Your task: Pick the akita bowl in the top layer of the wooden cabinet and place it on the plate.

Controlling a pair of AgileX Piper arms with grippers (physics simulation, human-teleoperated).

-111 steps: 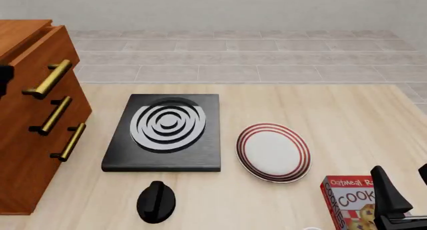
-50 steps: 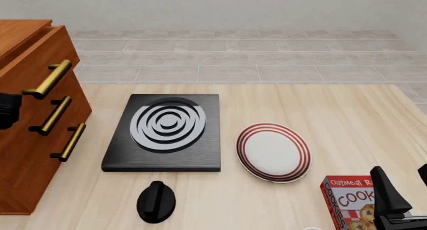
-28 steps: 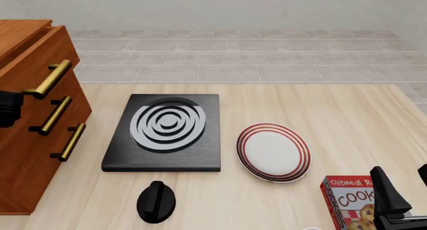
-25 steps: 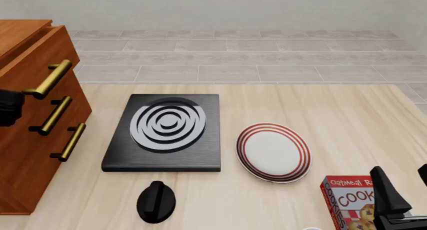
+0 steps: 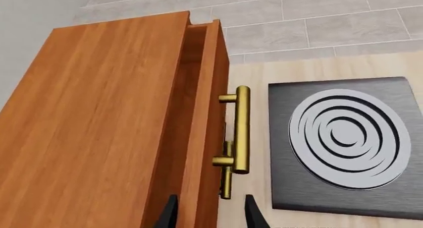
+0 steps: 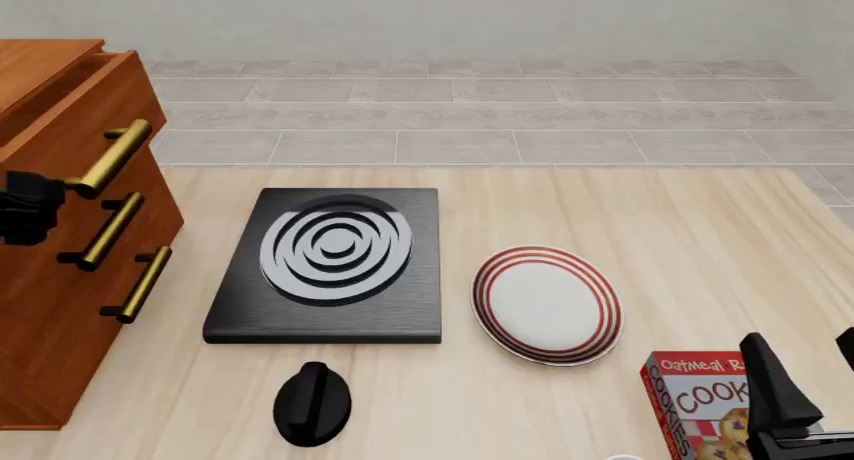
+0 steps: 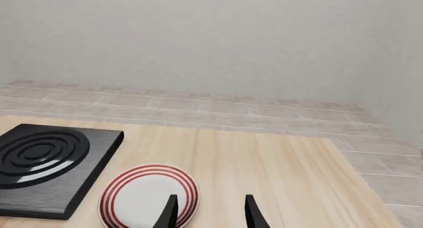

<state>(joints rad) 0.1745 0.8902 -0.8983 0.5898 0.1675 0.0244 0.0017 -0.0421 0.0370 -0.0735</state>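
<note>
At the front view's lower right edge, the right gripper [image 7: 208, 210] waits with fingers parted and nothing between them, beside a cookie box [image 6: 697, 400]. Mid-frame, the plate [image 6: 547, 303] lies clear, just right of the black stove [image 6: 331, 263]. At far left, the left gripper [image 5: 209, 213], jaws apart, straddles the front panel of the top layer [image 5: 199, 114], slightly ajar in the wooden cabinet [image 6: 60, 230]. A straight, level pull suits best. The akita bowl is presumably inside, unseen.
</note>
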